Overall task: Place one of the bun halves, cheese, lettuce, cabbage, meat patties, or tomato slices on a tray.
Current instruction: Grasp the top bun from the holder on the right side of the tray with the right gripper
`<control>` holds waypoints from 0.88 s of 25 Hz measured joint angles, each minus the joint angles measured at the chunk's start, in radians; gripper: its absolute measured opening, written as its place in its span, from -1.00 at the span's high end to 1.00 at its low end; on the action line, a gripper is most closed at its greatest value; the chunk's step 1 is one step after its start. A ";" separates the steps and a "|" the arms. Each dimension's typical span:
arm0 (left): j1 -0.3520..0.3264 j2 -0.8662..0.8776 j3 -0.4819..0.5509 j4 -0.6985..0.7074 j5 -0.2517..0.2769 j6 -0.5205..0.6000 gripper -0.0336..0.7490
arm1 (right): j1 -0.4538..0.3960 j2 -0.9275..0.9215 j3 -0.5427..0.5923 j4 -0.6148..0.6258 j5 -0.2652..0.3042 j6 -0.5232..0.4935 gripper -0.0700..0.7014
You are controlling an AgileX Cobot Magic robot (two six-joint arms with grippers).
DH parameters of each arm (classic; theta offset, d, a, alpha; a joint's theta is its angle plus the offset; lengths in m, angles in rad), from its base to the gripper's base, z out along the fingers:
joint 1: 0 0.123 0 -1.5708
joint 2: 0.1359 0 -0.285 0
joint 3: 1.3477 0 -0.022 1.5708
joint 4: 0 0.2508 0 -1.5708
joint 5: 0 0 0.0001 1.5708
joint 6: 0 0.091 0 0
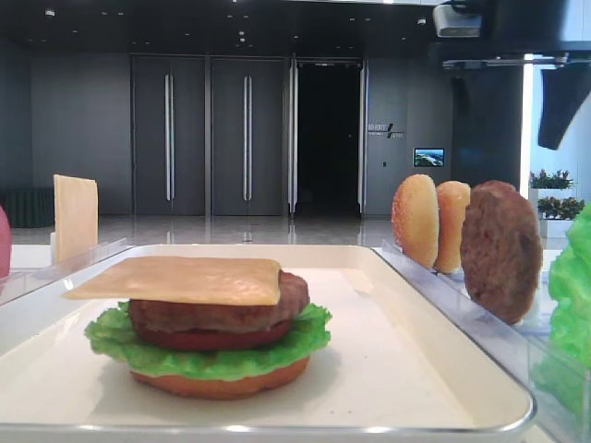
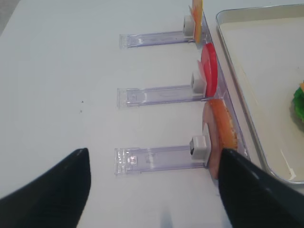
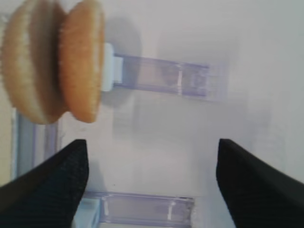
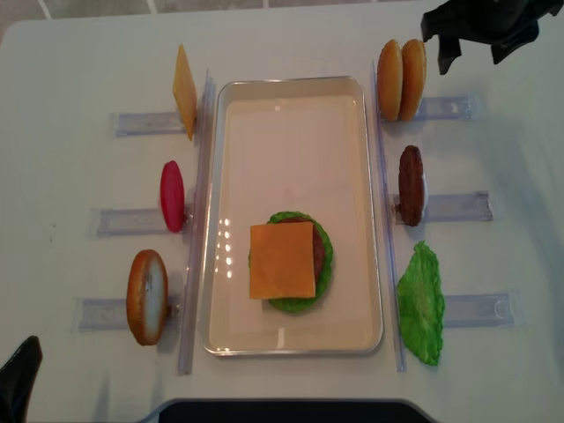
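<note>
The white tray (image 4: pixel 352 132) holds a stack: orange bun bottom, lettuce, tomato, meat patty (image 1: pixel 222 314) and cheese (image 4: pixel 282 260) on top. Two sesame bun halves (image 4: pixel 401 79) stand on edge in the far right rack. My right gripper (image 3: pixel 151 159) hovers open and empty just right of these bun halves (image 3: pixel 52 59). In the overhead view the right gripper (image 4: pixel 476 48) is at the top right. My left gripper (image 2: pixel 154 159) is open over bare table at the near left, beside an upright bun bottom (image 2: pixel 221 135). No cabbage is in view.
Clear racks flank the tray. On the right are a spare patty (image 4: pixel 411 185) and a lettuce leaf (image 4: pixel 421 304). On the left are a cheese slice (image 4: pixel 184 92), a tomato slice (image 4: pixel 172 196) and the bun bottom (image 4: pixel 147 296).
</note>
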 joint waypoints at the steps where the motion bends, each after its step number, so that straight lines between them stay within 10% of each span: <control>1: 0.000 0.000 0.000 0.000 0.000 0.000 -0.72 | 0.025 0.000 -0.003 0.001 -0.003 0.009 -0.62; 10: 0.000 0.000 0.000 0.000 0.000 0.000 -0.72 | 0.183 0.001 -0.068 0.000 -0.021 0.061 -0.62; 22: 0.000 0.000 0.000 0.000 0.000 0.000 -0.72 | 0.168 0.007 -0.075 0.003 -0.028 0.080 -0.62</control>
